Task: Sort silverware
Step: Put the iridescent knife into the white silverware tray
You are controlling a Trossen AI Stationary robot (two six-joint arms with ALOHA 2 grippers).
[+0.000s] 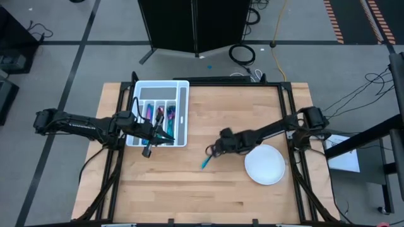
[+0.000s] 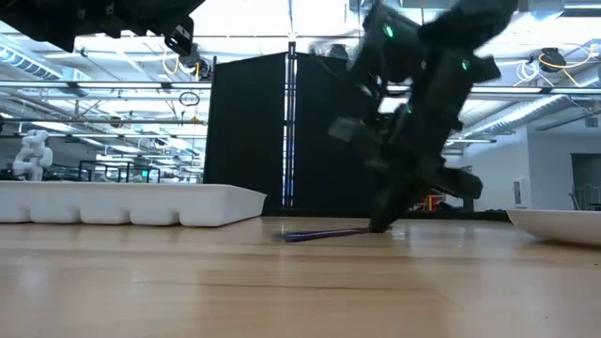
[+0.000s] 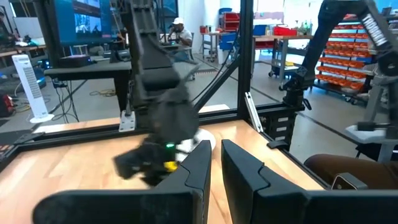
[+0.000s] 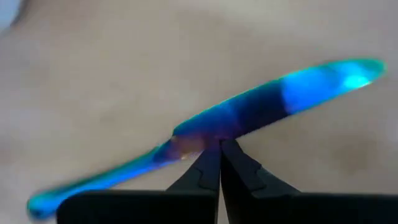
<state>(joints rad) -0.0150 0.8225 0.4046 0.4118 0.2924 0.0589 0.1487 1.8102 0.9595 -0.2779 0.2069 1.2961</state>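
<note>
Only one knife (image 1: 207,161) lies outside tray (image 1: 183,113).

Lab/workshop, parts shelving (image 3: 348,56), floor cables (image 1: 243,53)

grey floor (image 1: 76,25), black partition (image 2: 249,131), orange shelving (image 3: 348,53)

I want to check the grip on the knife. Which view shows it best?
The right wrist view: the knife fills it, the right gripper shut at its middle. The high view shows it small; the low view, a thin edge; the left wrist view, nothing.
</note>
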